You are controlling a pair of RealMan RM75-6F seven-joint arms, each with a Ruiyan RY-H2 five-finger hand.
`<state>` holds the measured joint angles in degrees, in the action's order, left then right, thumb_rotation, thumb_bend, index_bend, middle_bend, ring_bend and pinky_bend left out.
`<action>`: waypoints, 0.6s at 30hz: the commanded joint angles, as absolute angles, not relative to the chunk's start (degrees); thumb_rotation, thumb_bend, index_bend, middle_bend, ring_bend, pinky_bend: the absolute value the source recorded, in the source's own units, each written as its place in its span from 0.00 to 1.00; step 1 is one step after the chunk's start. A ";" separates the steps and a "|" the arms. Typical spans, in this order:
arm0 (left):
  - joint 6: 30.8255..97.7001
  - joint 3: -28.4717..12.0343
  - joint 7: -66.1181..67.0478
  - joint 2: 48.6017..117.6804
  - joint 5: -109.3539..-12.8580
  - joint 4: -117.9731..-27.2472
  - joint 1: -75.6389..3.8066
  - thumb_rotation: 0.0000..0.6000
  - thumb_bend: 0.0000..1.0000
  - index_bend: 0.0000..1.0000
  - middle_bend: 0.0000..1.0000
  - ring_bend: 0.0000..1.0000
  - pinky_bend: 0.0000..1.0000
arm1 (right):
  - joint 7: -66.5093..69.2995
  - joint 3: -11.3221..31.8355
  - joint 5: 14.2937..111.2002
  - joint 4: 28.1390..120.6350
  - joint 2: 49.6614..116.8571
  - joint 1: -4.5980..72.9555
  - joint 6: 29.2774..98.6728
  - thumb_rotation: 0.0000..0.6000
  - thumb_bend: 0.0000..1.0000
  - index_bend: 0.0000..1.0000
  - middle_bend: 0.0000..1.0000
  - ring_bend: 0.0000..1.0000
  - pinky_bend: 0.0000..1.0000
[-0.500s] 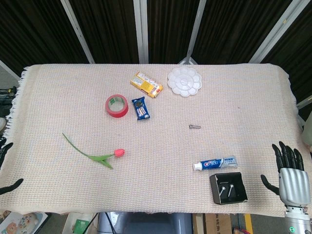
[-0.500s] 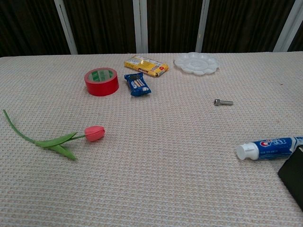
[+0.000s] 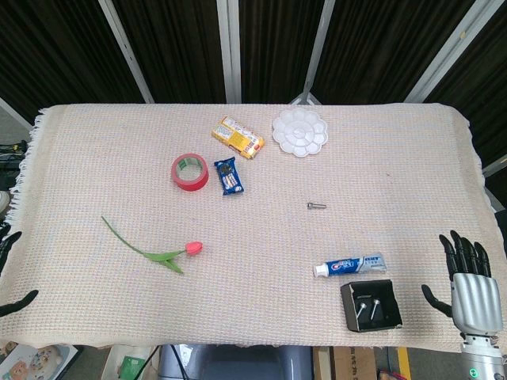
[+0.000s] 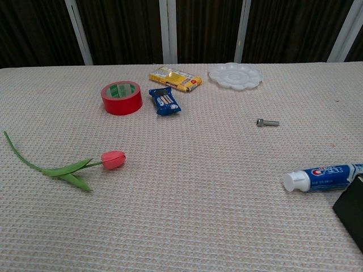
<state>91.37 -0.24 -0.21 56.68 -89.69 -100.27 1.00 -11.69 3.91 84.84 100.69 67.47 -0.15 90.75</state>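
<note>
Head view: right hand (image 3: 473,277) has not moved, fingers spread and empty, beside the black box (image 3: 371,305); left hand (image 3: 9,269) unchanged, grip state indeterminate

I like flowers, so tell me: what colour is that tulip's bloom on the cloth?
The tulip has a pinkish-red bloom on a green stem with leaves; the chest view shows it best.

Table (image 3: 95,142) covered by beige woven cloth, fringed on the left edge. Far side: dark black panels (image 3: 63,47) split by slanted white metal bars (image 3: 228,39). Even, diffuse light.
</note>
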 commanded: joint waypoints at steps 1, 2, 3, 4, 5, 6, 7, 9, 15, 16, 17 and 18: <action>91.79 -0.53 -0.03 56.99 -89.51 -100.30 1.10 1.00 0.24 0.11 0.00 0.00 0.00 | -10.76 3.85 84.44 100.72 67.16 0.05 89.84 1.00 0.22 0.07 0.02 0.04 0.03; 92.04 -0.60 0.01 57.11 -89.63 -100.35 1.14 1.00 0.24 0.11 0.00 0.00 0.00 | -10.52 3.83 84.34 100.68 67.08 0.14 89.53 1.00 0.22 0.07 0.02 0.04 0.03; 92.43 -0.61 0.09 57.32 -90.08 -100.32 1.19 1.00 0.24 0.11 0.00 0.00 0.00 | -10.35 3.80 84.26 100.65 66.98 0.21 89.26 1.00 0.22 0.07 0.02 0.04 0.03; 92.64 -0.52 0.18 57.43 -90.48 -100.24 1.24 1.00 0.24 0.11 0.00 0.00 0.00 | -10.35 3.76 84.29 100.66 66.92 0.24 89.16 1.00 0.22 0.08 0.02 0.04 0.03; 92.78 -0.32 0.35 57.52 -90.92 -100.12 1.32 1.00 0.24 0.11 0.00 0.00 0.00 | -10.35 3.71 84.43 100.75 66.88 0.30 89.05 1.00 0.22 0.08 0.02 0.04 0.03; 92.80 -0.12 0.46 57.53 -91.18 -100.07 1.40 1.00 0.24 0.11 0.00 0.00 0.00 | -10.34 3.67 84.62 100.83 66.90 0.39 88.94 1.00 0.22 0.08 0.02 0.04 0.03; 92.77 -0.01 0.45 57.50 -91.28 -100.06 1.44 1.00 0.24 0.11 0.00 0.00 0.00 | -10.32 3.62 84.80 100.89 66.88 0.57 88.66 1.00 0.22 0.08 0.02 0.04 0.03; 92.81 0.10 0.24 57.36 -91.33 -100.12 1.54 1.00 0.24 0.11 0.00 0.00 0.00 | -9.63 3.77 84.81 101.54 66.48 1.35 87.33 1.00 0.22 0.09 0.02 0.04 0.03; 93.88 -0.23 -1.18 57.29 -91.58 -99.92 1.81 1.00 0.24 0.11 0.00 0.00 0.00 | -10.09 8.73 78.51 106.86 63.01 8.67 76.73 1.00 0.22 0.13 0.02 0.04 0.03; 93.81 -0.21 -1.20 57.27 -91.53 -99.92 1.81 1.00 0.24 0.11 0.00 0.00 0.00 | -10.82 9.74 76.83 107.97 62.44 10.18 74.58 1.00 0.22 0.14 0.02 0.04 0.03; 93.73 -0.23 -1.16 57.25 -91.46 -99.93 1.78 1.00 0.24 0.11 0.00 0.00 0.00 | -11.48 10.85 74.86 108.97 62.08 11.79 72.36 1.00 0.22 0.15 0.02 0.05 0.03; 93.62 -0.24 -1.05 57.26 -91.39 -99.97 1.75 1.00 0.24 0.11 0.00 0.00 0.00 | -12.60 12.54 71.45 110.21 61.81 14.10 69.40 1.00 0.22 0.15 0.02 0.05 0.03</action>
